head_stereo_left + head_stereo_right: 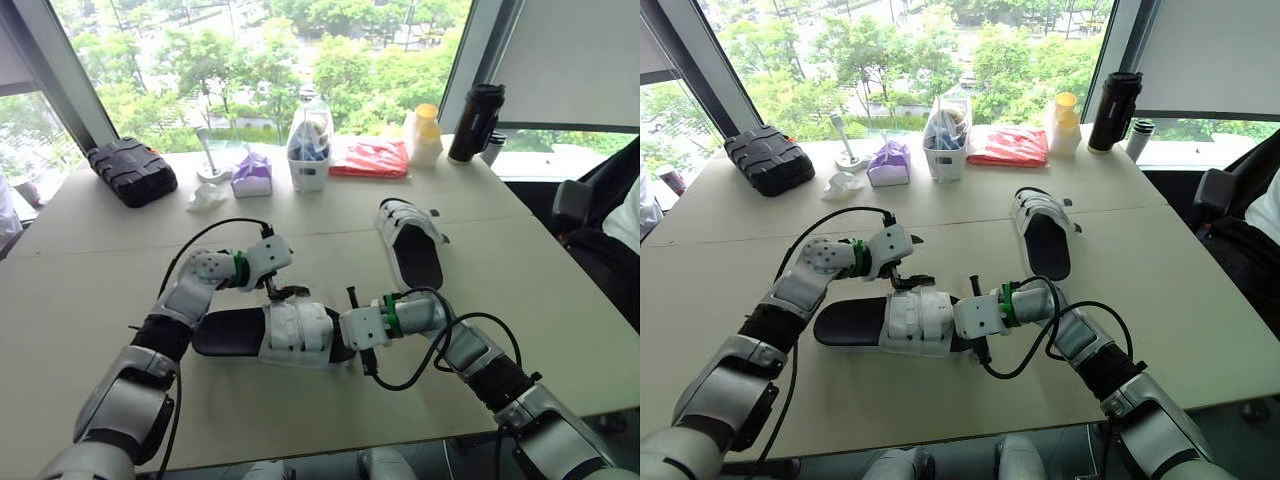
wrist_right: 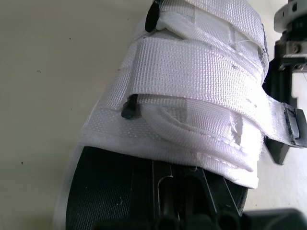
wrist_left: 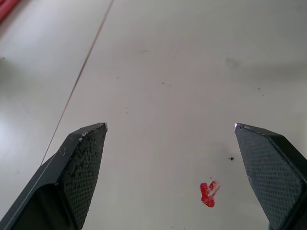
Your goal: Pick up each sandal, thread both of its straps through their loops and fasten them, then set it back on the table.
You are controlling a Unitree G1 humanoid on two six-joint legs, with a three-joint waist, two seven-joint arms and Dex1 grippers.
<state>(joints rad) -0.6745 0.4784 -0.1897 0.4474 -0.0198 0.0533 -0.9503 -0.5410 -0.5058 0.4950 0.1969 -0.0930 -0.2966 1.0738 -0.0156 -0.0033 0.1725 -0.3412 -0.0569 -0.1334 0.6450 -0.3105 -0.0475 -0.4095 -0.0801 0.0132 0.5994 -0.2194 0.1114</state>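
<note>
A black-soled sandal (image 1: pixel 275 335) with two white straps lies on the table (image 1: pixel 100 290) in front of me. Both straps are wrapped across its top, and one black strap tab (image 2: pixel 292 123) sticks out past the far side. My right gripper (image 1: pixel 352 332) is shut on the sandal's end, at the sole. My left gripper (image 1: pixel 284 291) hovers open just beyond the sandal's far edge, close to that tab, with bare tabletop between its fingers (image 3: pixel 84 158). The second sandal (image 1: pixel 410 245) lies farther back to the right, its straps closed over it.
Along the window edge stand a black case (image 1: pixel 130 170), a purple tissue pack (image 1: pixel 252 175), a white holder (image 1: pixel 310 150), a red packet (image 1: pixel 368 157), a yellow-capped bottle (image 1: pixel 425 135) and a black flask (image 1: pixel 475 122). A person (image 1: pixel 625 215) sits at the right.
</note>
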